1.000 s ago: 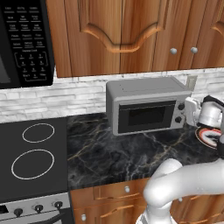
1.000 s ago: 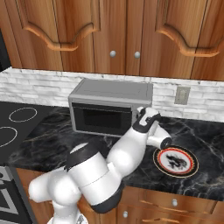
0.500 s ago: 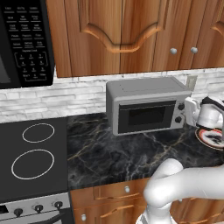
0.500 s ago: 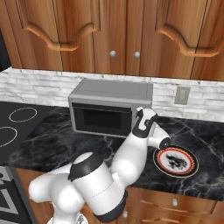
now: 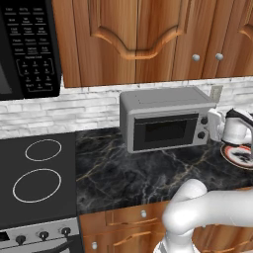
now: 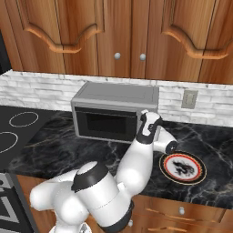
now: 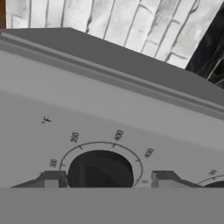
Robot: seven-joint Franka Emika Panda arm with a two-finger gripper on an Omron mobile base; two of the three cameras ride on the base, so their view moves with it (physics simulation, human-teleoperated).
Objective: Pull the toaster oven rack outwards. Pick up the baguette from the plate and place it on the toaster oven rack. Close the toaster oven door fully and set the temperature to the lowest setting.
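In your left base view, the toaster oven (image 5: 165,118) sits on the dark marble counter (image 5: 128,168) against the white brick backsplash, and its door (image 5: 163,131) is up flat against the front, dark glass facing you. Two dark knobs sit on its right front, the upper knob (image 5: 203,120) above the lower one (image 5: 201,135). Your gripper (image 5: 216,124) is right at that right front corner, just beside the knobs; you cannot tell from here how the fingers stand. The plate (image 5: 240,155) lies on the counter just right of the oven, partly cut off by the frame edge. The black microwave (image 5: 27,49) hangs upper left, and the stovetop (image 5: 37,178) is below it.

In your right base view, the white arm reaches up from the lower left and the hand covers the oven's right front, so the knobs are hidden. The toaster oven (image 6: 113,111) shows its door (image 6: 107,124) closed. The plate (image 6: 183,167), reddish-brown rim and white centre with a dark mark on it, sits on the counter near the forearm, to the oven's right.

In your hand view, you are looking straight at the temperature knob (image 7: 100,169), ringed by dial numbers. One finger tip (image 7: 52,178) rises left of it and one right, spread with the knob between them; whether they touch it you cannot tell.
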